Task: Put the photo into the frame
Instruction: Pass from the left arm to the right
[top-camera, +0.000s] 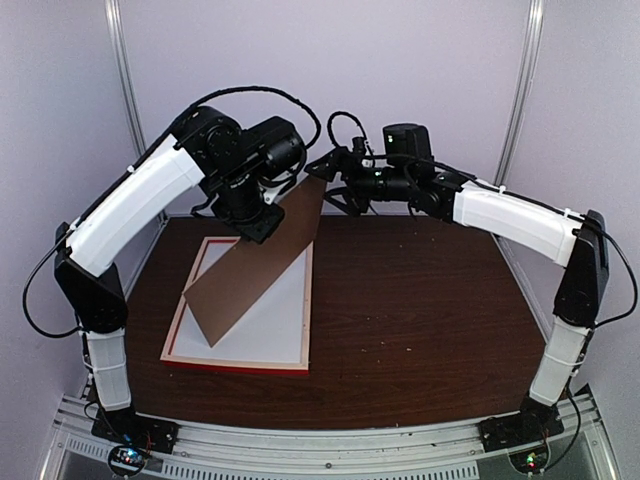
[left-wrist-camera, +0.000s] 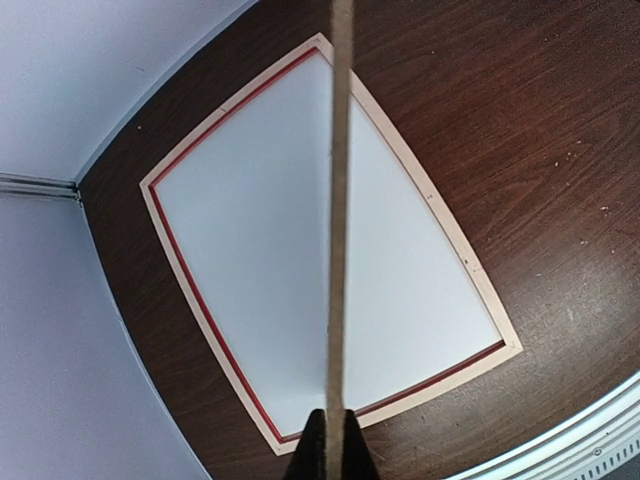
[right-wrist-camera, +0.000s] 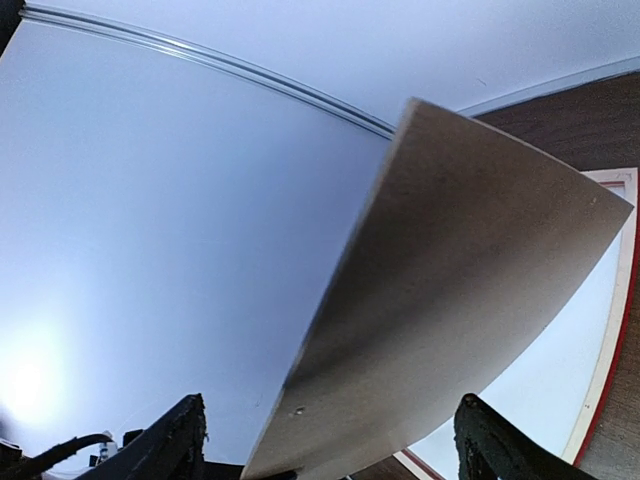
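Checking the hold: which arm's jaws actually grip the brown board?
The left gripper, shut on the edge of the brown board; the right gripper only straddles it, jaws open.

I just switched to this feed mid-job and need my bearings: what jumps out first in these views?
A plain brown rectangular backing board stands out, held tilted over the table by the left gripper, which is shut on its edge. Beneath it, the large rectangular frame lies pale wood side up on the dark wooden table, with a white surface inside. The right gripper is open at the board's upper far corner.
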